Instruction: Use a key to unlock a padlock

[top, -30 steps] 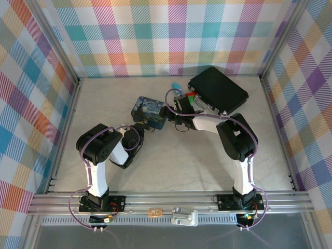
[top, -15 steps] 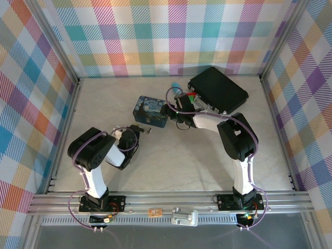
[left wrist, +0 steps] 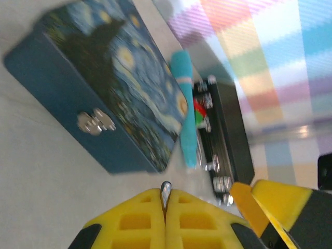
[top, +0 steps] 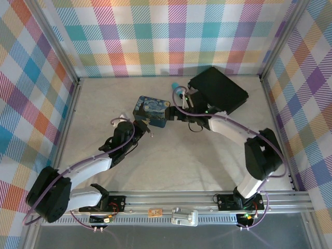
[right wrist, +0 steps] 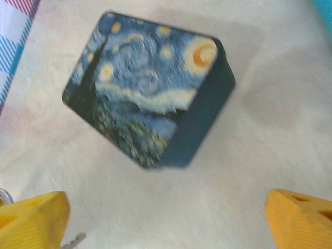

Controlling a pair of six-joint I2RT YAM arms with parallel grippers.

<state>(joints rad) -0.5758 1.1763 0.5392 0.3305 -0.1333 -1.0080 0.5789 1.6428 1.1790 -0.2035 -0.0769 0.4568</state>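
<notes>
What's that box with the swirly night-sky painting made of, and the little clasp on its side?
The box looks like printed tin: hard flat walls, crisp edges and a slight sheen. The blur leaves metal or coated card open. The clasp looks like polished metal, silvery with bright glints.

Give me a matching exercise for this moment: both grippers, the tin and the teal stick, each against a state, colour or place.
Things:
1. left gripper
2. right gripper
3. painted tin
4. teal stick

Descriptions:
A. lies between the tin and the black case
B. fingers wide apart
C. fingers shut on the key
D. blue with yellow swirls

Pairs: 1-C, 2-B, 3-D, 4-A
</notes>
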